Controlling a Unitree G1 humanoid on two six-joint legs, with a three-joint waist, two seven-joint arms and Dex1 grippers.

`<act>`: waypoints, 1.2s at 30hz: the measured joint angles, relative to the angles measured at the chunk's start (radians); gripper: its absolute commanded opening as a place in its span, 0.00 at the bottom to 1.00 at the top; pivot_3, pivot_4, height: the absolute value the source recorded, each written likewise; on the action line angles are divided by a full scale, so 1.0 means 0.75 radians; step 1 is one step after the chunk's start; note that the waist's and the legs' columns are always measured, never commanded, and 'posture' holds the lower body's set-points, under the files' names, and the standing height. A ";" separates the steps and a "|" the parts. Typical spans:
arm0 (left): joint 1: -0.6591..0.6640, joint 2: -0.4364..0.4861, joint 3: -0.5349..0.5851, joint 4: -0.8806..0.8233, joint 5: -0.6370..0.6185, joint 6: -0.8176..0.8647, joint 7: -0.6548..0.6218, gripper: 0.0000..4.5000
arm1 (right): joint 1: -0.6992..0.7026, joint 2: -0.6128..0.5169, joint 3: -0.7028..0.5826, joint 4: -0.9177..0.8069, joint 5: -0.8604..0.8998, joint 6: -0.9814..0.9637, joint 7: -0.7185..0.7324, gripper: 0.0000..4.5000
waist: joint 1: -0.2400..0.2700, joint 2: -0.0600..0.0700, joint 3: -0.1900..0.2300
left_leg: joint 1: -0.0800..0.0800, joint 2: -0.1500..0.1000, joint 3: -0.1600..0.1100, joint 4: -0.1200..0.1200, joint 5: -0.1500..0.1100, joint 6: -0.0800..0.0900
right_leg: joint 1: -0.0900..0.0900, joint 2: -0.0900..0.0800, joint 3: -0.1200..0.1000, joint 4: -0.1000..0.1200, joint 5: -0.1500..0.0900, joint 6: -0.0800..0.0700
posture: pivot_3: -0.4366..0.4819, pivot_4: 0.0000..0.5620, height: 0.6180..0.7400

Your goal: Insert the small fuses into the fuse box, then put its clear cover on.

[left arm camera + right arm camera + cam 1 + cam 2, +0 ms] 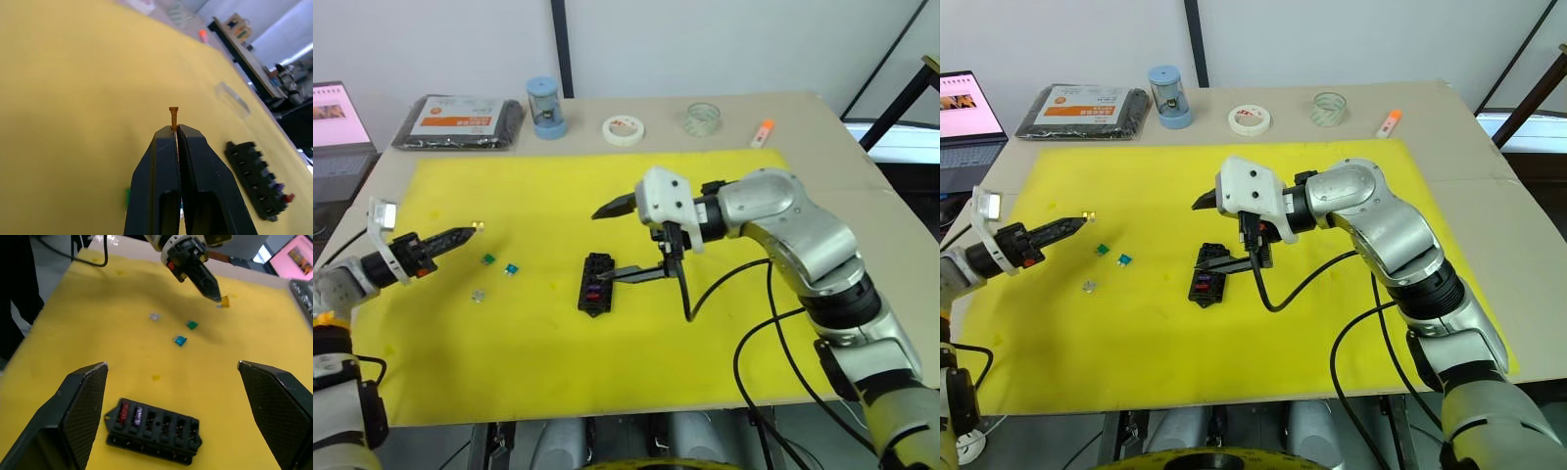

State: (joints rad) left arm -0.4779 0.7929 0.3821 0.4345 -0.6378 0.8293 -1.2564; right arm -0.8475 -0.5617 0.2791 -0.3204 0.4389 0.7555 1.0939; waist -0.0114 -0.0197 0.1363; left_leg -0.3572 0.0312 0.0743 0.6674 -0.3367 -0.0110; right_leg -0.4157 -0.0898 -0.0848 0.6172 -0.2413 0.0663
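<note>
Fuses red and purple are already sitting in the fuse box (154, 431) mid-bench; left gripper (468, 233), fingers clamped, is carrying the tan fuse (225, 302). Right gripper (624, 240) is hovering, fingers apart. Three fuses and cover are waiting.

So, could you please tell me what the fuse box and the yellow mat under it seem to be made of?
The fuse box looks like moulded black plastic with a matte finish: crisp slot edges and dull highlights. The yellow mat looks like soft foam or felt, though I can't be sure: it is flat, non-reflective and faintly textured.
</note>
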 measured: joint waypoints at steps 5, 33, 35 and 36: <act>-0.047 -0.096 -0.018 -0.493 -0.207 0.120 0.082 0.01 | -0.130 -0.015 -0.207 0.015 0.226 0.422 -0.120 1.00 | -0.002 0.000 0.000 | 0.001 0.000 0.000 -0.001 0.000 0.000 | 0.001 -0.001 0.000 -0.001 0.000 0.000 | 0.48 0.27 1.00; -0.139 -0.260 -0.258 -0.879 -0.388 0.043 0.231 0.00 | -0.359 0.113 -0.547 0.250 0.831 1.136 -0.633 0.61 | -0.003 0.001 0.001 | 0.001 -0.001 0.000 -0.002 0.000 0.000 | 0.002 0.002 0.001 -0.003 0.000 0.000 | 0.48 0.27 1.00; -0.139 -0.259 -0.262 -0.879 -0.388 0.037 0.231 0.00 | -0.359 0.113 -0.549 0.258 0.861 1.136 -0.655 0.52 | -0.002 0.001 0.001 | 0.001 -0.001 0.000 -0.002 0.000 0.000 | 0.002 0.002 0.001 -0.003 0.000 0.000 | 0.48 0.27 1.00; -0.139 -0.259 -0.265 -0.879 -0.388 0.036 0.231 0.00 | -0.359 0.113 -0.549 0.263 0.874 1.136 -0.664 0.45 | -0.002 0.001 0.001 | 0.001 0.000 0.000 -0.002 0.000 0.000 | 0.002 0.002 0.001 -0.003 0.000 0.000 | 0.48 0.27 1.00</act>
State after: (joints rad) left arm -0.5825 0.5989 0.1834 -0.2245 -0.9291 0.8565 -1.0833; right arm -1.1166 -0.4770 -0.1324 -0.1235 1.0944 1.6075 0.5961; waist -0.0132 -0.0187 0.1371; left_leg -0.3565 0.0308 0.0741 0.6661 -0.3368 -0.0108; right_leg -0.4143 -0.0880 -0.0843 0.6147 -0.2412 0.0661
